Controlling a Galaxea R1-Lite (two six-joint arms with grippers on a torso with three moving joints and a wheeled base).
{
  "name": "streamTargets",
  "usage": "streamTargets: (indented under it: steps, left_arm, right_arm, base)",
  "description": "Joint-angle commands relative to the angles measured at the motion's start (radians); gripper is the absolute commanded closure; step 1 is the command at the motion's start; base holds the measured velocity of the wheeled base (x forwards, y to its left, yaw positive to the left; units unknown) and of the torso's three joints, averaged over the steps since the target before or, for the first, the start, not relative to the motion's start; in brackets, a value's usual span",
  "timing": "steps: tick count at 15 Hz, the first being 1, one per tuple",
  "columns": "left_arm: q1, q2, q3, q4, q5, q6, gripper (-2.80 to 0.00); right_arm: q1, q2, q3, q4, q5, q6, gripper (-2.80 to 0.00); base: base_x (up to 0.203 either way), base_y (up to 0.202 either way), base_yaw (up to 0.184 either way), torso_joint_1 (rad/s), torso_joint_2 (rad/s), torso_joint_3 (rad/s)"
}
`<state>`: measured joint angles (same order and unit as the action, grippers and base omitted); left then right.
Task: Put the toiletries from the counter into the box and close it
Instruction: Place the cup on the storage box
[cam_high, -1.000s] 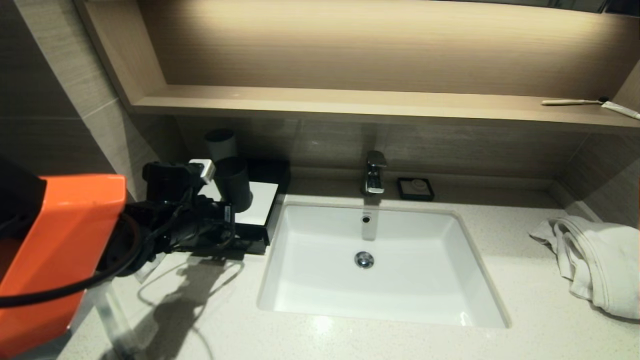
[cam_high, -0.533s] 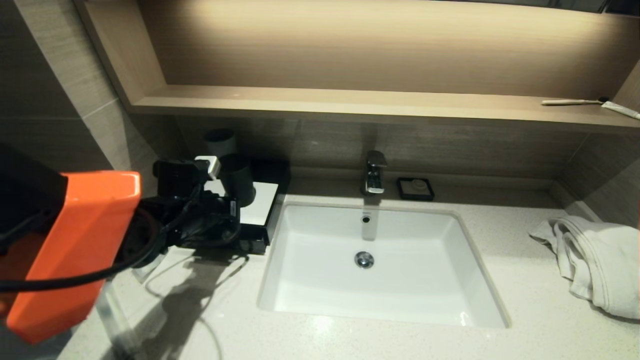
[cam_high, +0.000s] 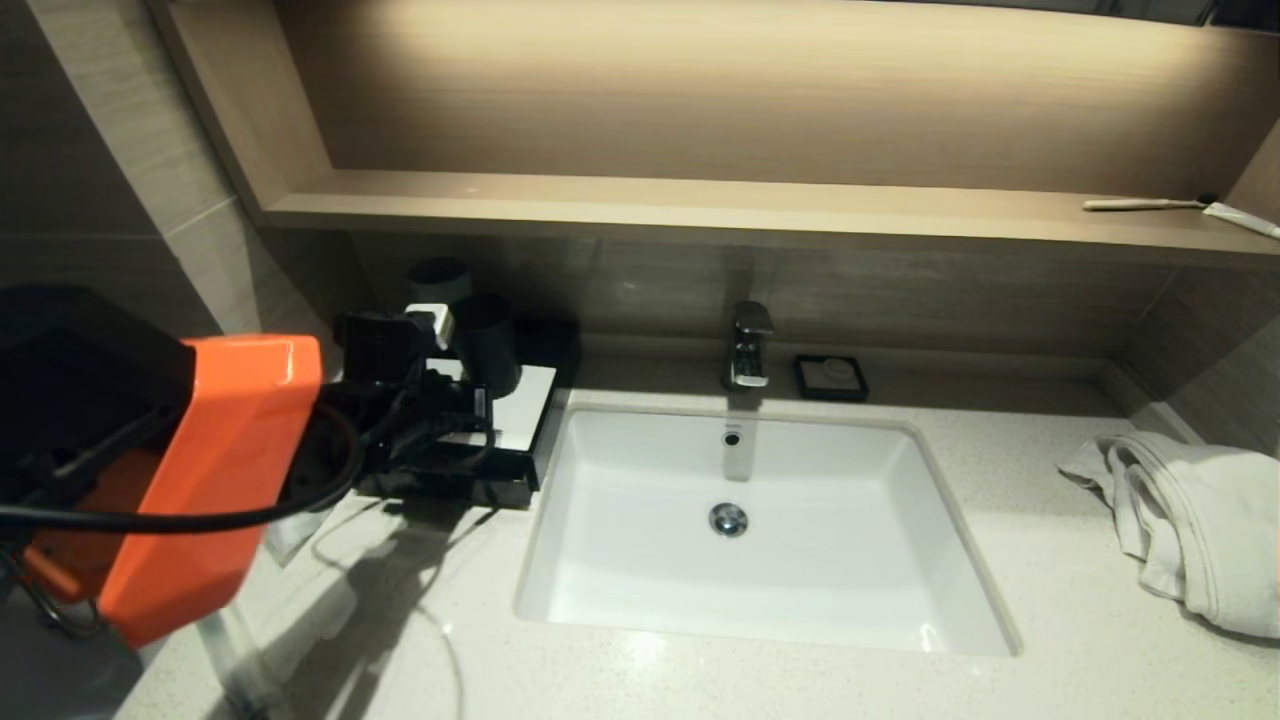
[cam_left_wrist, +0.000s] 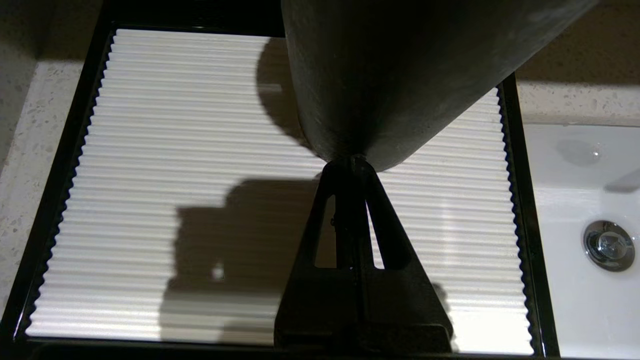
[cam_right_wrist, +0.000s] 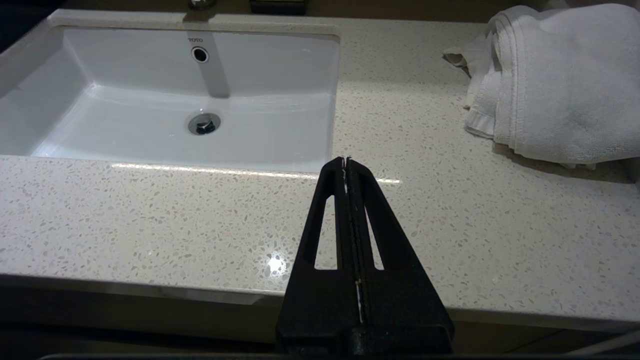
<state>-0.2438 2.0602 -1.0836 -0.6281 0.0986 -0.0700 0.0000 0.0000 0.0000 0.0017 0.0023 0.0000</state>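
My left gripper (cam_high: 468, 388) is shut on the edge of a dark grey cup (cam_high: 488, 344) and holds it tilted above the box. In the left wrist view the fingertips (cam_left_wrist: 352, 162) pinch the cup (cam_left_wrist: 400, 75) over the box's white ribbed floor. The box (cam_high: 520, 428) is black, open, and stands left of the sink. A second dark cup (cam_high: 440, 280) stands behind it by the wall. My right gripper (cam_right_wrist: 348, 161) is shut and empty, above the counter's front edge, out of the head view.
A white sink (cam_high: 760, 520) with a chrome faucet (cam_high: 750, 345) fills the middle. A black soap dish (cam_high: 831, 377) sits behind it. A white towel (cam_high: 1200, 520) lies at the right. A toothbrush (cam_high: 1140, 204) and a tube (cam_high: 1240, 218) lie on the wooden shelf.
My left arm has moved right and toward the wall, carrying the dark cup further over the box. The right arm has not moved.
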Motion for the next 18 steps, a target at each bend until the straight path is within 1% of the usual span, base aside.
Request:
streamTargets:
  steps: [1,7,12,18]
  left_arm:
    - [0.0,0.025,-0.017,-0.004,0.001,-0.001,0.0]
    - [0.0,0.051,-0.085,-0.004,0.017,-0.022,0.0]
    - [0.0,0.058,-0.096,-0.004,0.023,-0.037,0.0]
    - [-0.002,0.076,-0.146,-0.002,0.023,-0.045,0.0]
  right_arm:
    - [0.0,0.0,0.0,0.0,0.001,0.0,0.0]
    - [0.0,0.0,0.0,0.0,0.001,0.0,0.0]
    - [0.0,0.0,0.0,0.0,0.001,0.0,0.0]
    - [0.0,0.0,0.0,0.0,0.001,0.0,0.0]
  base:
    - [0.0,0.0,0.0,0.0,0.0,0.0]
    - [0.0,0.0,0.0,0.0,0.0,0.0]
    - [0.0,0.0,0.0,0.0,0.0,0.0]
    - [0.0,0.0,0.0,0.0,0.0,0.0]
